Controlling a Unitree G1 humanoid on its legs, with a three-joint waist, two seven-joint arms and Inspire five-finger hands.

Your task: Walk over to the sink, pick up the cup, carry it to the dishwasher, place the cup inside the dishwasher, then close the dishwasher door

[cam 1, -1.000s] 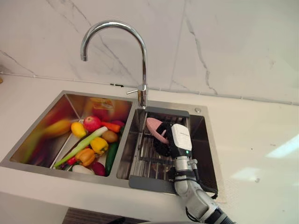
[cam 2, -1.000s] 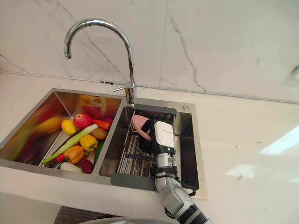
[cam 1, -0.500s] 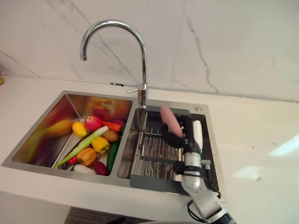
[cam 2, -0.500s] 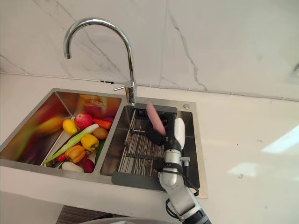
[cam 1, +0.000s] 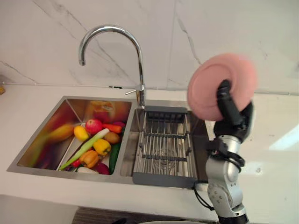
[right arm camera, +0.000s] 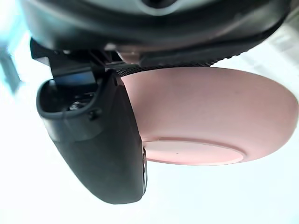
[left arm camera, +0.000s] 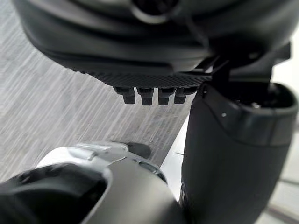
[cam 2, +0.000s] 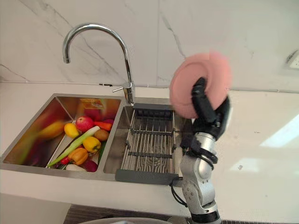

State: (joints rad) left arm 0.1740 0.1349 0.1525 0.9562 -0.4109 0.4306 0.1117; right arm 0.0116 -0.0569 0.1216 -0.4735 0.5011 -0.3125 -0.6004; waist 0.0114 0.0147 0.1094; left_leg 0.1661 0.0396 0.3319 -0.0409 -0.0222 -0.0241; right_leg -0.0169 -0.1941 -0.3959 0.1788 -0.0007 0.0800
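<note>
The cup (cam 1: 219, 81) is a pink, wide and shallow dish, more like a bowl. My right hand (cam 1: 232, 116) holds it upright in the air, above the counter just right of the sink (cam 1: 70, 172), with its round underside facing me. In the right wrist view the thumb (right arm camera: 103, 140) presses one side of the pink cup (right arm camera: 210, 121) and the fingers curl behind it. My left hand (left arm camera: 149, 60) hangs low over a grey floor, fingers relaxed and holding nothing.
The right basin holds a bare metal rack (cam 1: 163, 144). Several vegetables and fruits (cam 1: 96, 144) fill the left basin. A tall curved faucet (cam 1: 140, 60) stands behind the divider. White counter (cam 1: 271, 158) stretches to the right, with a marble wall behind.
My right hand has lifted the pink cup out of the right basin's rack and raised it high to the right of the sink. The camera has shifted slightly.
</note>
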